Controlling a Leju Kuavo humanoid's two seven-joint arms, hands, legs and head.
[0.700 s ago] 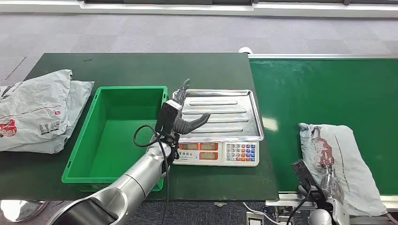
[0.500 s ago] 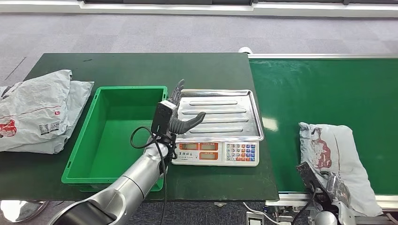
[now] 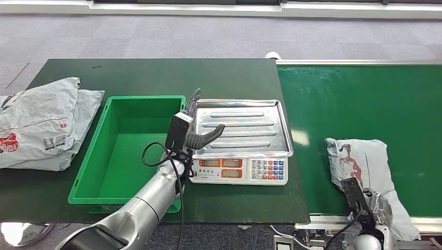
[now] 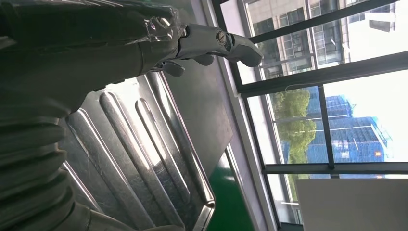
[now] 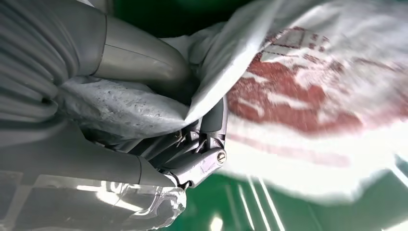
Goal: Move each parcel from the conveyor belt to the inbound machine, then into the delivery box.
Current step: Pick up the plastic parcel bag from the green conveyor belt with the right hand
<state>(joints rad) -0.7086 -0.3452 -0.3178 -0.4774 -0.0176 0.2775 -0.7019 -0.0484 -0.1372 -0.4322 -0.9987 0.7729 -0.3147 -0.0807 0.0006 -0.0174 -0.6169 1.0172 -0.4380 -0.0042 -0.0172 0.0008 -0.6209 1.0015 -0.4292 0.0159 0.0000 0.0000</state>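
Grey carpet behind a dark green table [image 3: 156,78] with a green conveyor belt [image 3: 365,99] butted against its right side. On the table: green delivery box [image 3: 125,151], just beside it the inbound machine [image 3: 242,140] — a scale with a ribbed steel tray. Two grey bags [image 3: 41,122] lie at the table's left end. Left hand [image 3: 200,125] hovers over the tray's left edge, fingers spread, holding nothing. Parcel [image 3: 365,166] — a grey poly bag with red print — lies on the belt near its front edge. Right hand [image 5: 159,120] has its thumb and fingers pinched on a fold of the parcel at its near end.
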